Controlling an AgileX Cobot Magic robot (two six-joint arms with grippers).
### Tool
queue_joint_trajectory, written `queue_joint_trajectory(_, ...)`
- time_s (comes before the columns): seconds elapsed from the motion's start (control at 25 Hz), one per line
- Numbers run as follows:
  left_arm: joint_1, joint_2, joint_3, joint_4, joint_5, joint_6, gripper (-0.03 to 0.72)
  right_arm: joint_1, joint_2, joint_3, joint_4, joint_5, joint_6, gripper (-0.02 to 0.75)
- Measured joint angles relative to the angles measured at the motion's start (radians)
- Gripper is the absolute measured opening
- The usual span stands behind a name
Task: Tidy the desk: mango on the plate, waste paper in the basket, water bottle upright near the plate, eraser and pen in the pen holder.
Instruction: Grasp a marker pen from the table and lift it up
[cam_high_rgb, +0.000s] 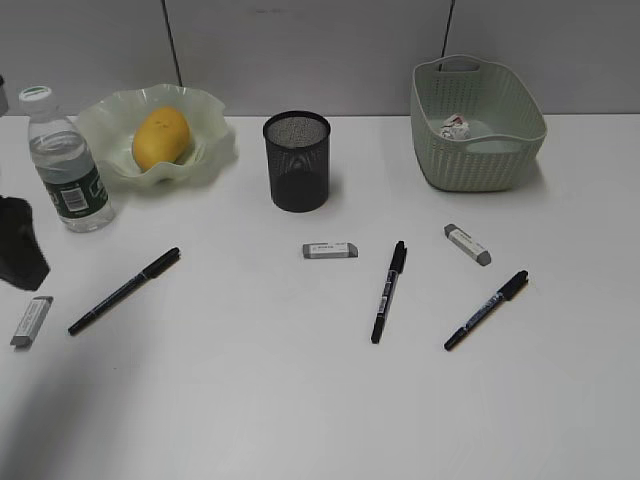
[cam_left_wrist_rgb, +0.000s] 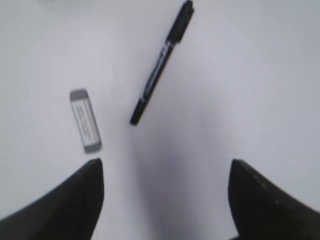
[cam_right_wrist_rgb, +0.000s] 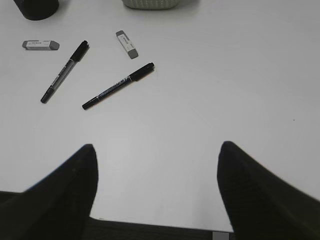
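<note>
The mango (cam_high_rgb: 160, 137) lies in the wavy plate (cam_high_rgb: 215, 150) at the back left. The water bottle (cam_high_rgb: 65, 165) stands upright beside it. The waste paper (cam_high_rgb: 455, 127) lies in the basket (cam_high_rgb: 500, 160). The pen holder (cam_high_rgb: 297, 160) stands mid-back. Three pens (cam_high_rgb: 125, 290) (cam_high_rgb: 389, 291) (cam_high_rgb: 487, 310) and three erasers (cam_high_rgb: 31, 321) (cam_high_rgb: 330, 250) (cam_high_rgb: 467, 244) lie on the desk (cam_high_rgb: 250, 400). My left gripper (cam_left_wrist_rgb: 166, 165) is open and empty above the left eraser (cam_left_wrist_rgb: 85, 120) and left pen (cam_left_wrist_rgb: 161, 62). My right gripper (cam_right_wrist_rgb: 156, 147) is open and empty near the desk's front edge.
The right wrist view shows two pens (cam_right_wrist_rgb: 65, 71) (cam_right_wrist_rgb: 118, 85), two erasers (cam_right_wrist_rgb: 40, 45) (cam_right_wrist_rgb: 126, 44), the pen holder's base (cam_right_wrist_rgb: 36, 7) and the basket's foot (cam_right_wrist_rgb: 152, 4). A grey partition wall (cam_high_rgb: 330, 50) runs behind the desk.
</note>
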Motion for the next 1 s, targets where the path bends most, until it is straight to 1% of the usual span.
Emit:
queue_joint_trajectory(0.08, 0.0, -0.032, 0.001, 0.033, 0.073, 0.0, 0.562, 0.0, 0.0, 0.0, 0.0, 0.0, 0.0, 0.585)
queue_joint_trajectory(0.16, 0.0, -0.071, 0.018, 0.055, 0.109, 0.0, 0.556, 0.0, 0.0, 0.0, 0.0, 0.0, 0.0, 0.585)
queue_joint_trajectory(0.4, 0.0, -0.291, 0.169, 0.054, 0.091, 0.0, 0.553, 0.0, 0.0, 0.0, 0.0, 0.0, 0.0, 0.585)
queue_joint_trajectory(0.72, 0.0, -0.772, 0.3, 0.053, 0.036, 0.0, 0.552, 0.0, 0.0, 0.0, 0.0, -0.001, 0.0, 0.585)
queue_joint_trajectory(1.0, 0.0, -1.116, 0.36, 0.052, 0.08, -0.018, 0.551, 0.0, 0.0, 0.0, 0.0, -0.002, 0.0, 0.585)
